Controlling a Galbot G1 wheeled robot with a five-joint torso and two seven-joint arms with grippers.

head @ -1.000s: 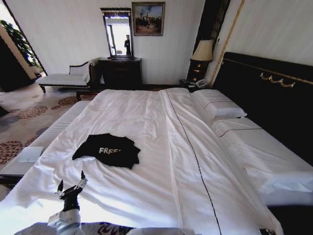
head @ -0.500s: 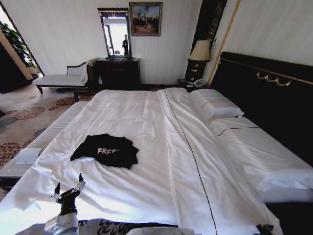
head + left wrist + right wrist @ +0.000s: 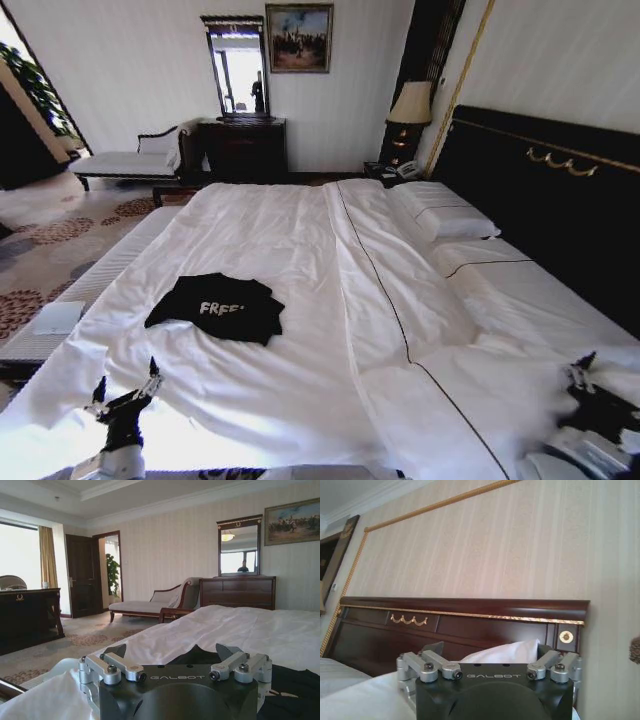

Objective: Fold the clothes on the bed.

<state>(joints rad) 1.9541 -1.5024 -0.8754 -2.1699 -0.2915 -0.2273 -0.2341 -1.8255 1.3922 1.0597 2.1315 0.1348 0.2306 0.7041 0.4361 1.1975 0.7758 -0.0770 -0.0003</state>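
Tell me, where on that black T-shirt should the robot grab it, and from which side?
Probably at the near hem corner of the black T-shirt, coming from above on the robot's side. It lies crumpled flat on the bed, so only an edge offers a pinchable fold. The left gripper, jaws open, sits closest; the right gripper is far off.

**Right gripper comes further into sight as left one draws back**

In the head view, the right gripper (image 3: pixel 583 372) now appears at the lower right, fingers spread, above the white duvet near the bed's (image 3: pixel 300 230) pillow side; a second ago that corner showed only a dark tip of it. The left gripper (image 3: pixel 124 384), fingers also apart, sits further left than before, farther from the black T-shirt (image 3: pixel 215 305). The camera's framing has shifted slightly.
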